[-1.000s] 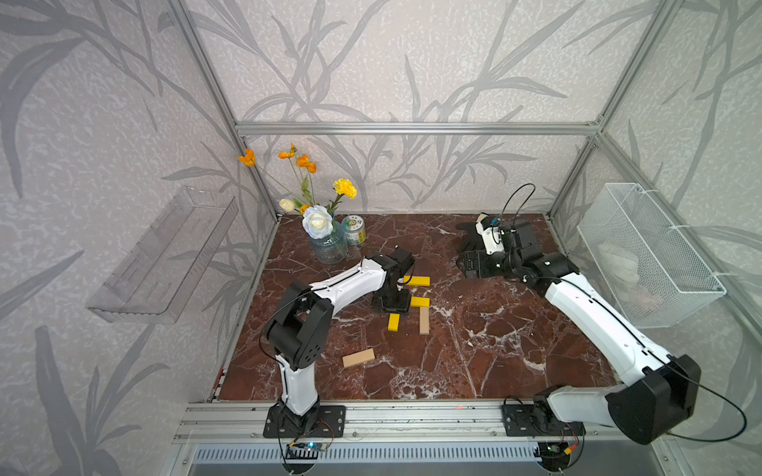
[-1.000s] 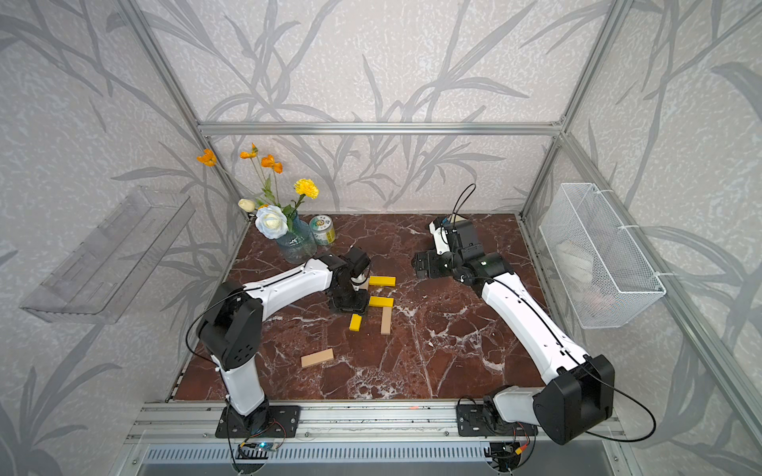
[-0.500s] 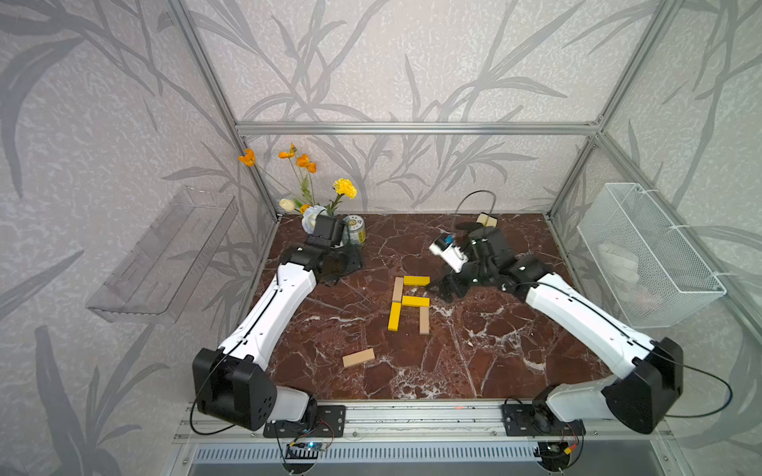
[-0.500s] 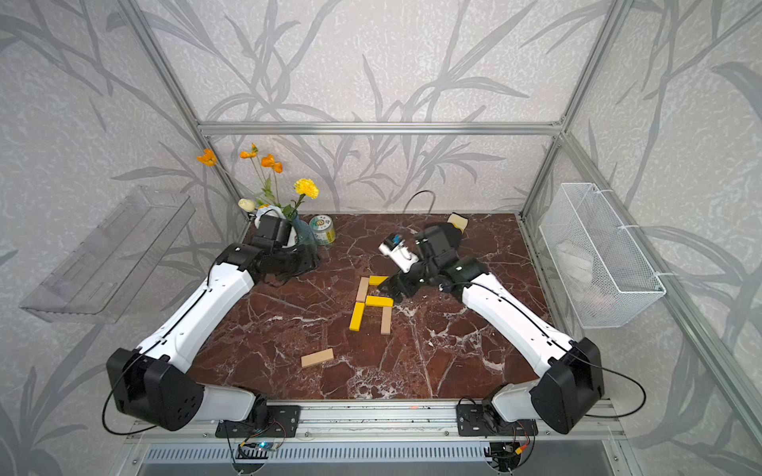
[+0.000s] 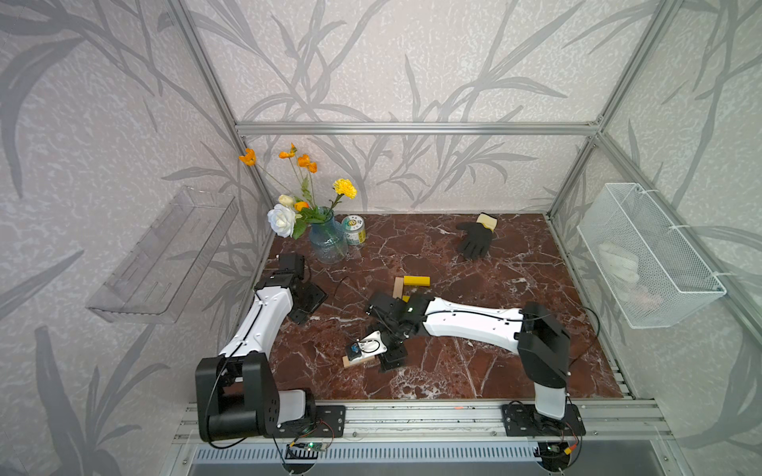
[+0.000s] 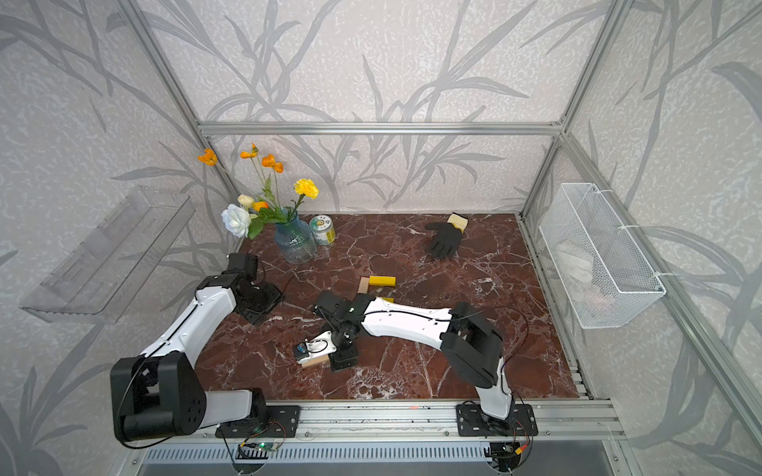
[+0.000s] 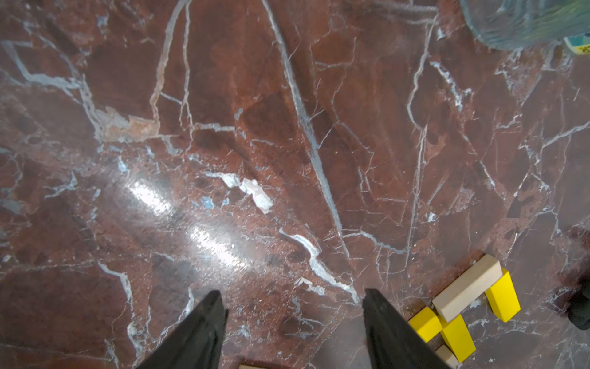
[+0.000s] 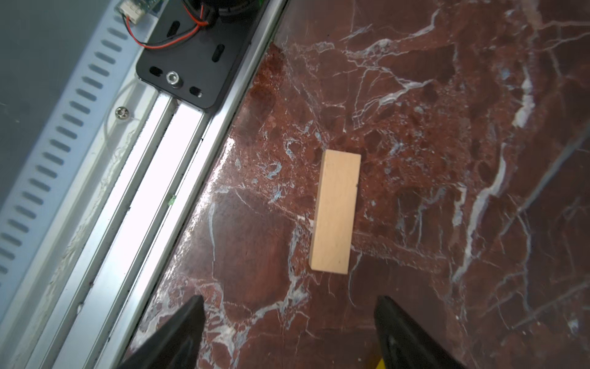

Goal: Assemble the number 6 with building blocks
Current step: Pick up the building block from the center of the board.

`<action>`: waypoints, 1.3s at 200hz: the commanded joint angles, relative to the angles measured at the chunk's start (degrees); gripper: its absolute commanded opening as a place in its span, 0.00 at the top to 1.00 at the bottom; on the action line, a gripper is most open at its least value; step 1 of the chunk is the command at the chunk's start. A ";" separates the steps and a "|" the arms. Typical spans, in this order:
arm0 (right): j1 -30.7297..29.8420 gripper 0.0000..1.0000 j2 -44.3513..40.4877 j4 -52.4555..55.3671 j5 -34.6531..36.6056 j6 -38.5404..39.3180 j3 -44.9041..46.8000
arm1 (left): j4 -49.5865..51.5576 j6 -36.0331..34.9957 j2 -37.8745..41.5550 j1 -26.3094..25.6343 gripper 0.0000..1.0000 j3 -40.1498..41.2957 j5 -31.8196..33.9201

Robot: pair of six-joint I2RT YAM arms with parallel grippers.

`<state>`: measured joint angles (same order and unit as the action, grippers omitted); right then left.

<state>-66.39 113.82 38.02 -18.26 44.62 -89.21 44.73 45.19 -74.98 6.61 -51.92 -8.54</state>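
A loose pale wood block [image 8: 336, 212] lies flat on the marble near the front rail. My right gripper [image 8: 287, 306] hovers just short of it, open, its fingers [image 8: 178, 332] clear of the wood. In both top views the wrist camera partly covers this block [image 5: 356, 361] [image 6: 313, 362]. The partly built figure shows a yellow bar [image 5: 416, 280] and a pale bar [image 5: 398, 286]; the right arm hides the rest. The left wrist view shows a pale bar [image 7: 466, 292] among yellow bars [image 7: 503, 298] [image 7: 456, 334]. My left gripper [image 7: 292, 297] [image 5: 307, 303] is open over bare marble, left of the figure.
A glass vase of flowers [image 5: 328, 243] and a can [image 5: 354, 230] stand at the back left. A black glove [image 5: 476, 241] lies at the back right. A wire basket [image 5: 647, 255] hangs on the right wall, a clear tray [image 5: 165, 255] on the left wall. The aluminium rail [image 8: 143, 159] borders the front.
My right arm has swung from beside the figure down to the loose wood block at the front. My left arm has drawn back and risen a little at the table's left side.
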 commanded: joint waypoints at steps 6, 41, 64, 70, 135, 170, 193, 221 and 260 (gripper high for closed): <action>-1.26 0.23 4.54 4.41 4.44 -3.58 -6.26 | 2.95 -1.07 2.45 2.03 0.30 1.24 2.62; -2.92 0.25 7.64 2.60 7.23 -5.88 -6.90 | 2.96 -2.38 3.21 4.60 0.30 3.07 2.27; -3.06 0.29 9.55 1.77 9.81 -8.67 -7.69 | 2.39 -2.61 3.36 5.40 0.30 3.95 1.61; -3.09 0.29 10.06 1.68 10.45 -9.21 -8.01 | 2.25 -2.77 3.37 5.58 0.30 4.09 1.51; -3.36 0.30 14.26 1.33 12.11 -11.07 -12.10 | 1.82 -4.48 3.70 6.75 0.30 4.21 0.60; -3.47 0.30 17.22 4.32 12.66 -10.95 -14.93 | 1.37 -4.84 3.99 7.40 0.30 5.36 -0.38; -3.42 0.38 17.84 5.74 13.54 -11.36 -13.78 | 1.31 -5.02 4.23 7.49 0.30 5.59 -0.65; -3.45 0.61 16.68 5.28 14.13 -11.55 -9.77 | 0.90 -4.84 4.69 7.64 0.30 6.77 -1.01; -3.39 0.80 13.18 2.34 15.73 -12.62 -4.91 | 0.19 -4.38 6.16 7.63 0.30 8.33 -1.27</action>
<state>-69.54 127.98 38.37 -5.34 32.69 -98.35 45.17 41.06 -70.54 13.89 -44.60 -9.43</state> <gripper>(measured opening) 0.310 0.698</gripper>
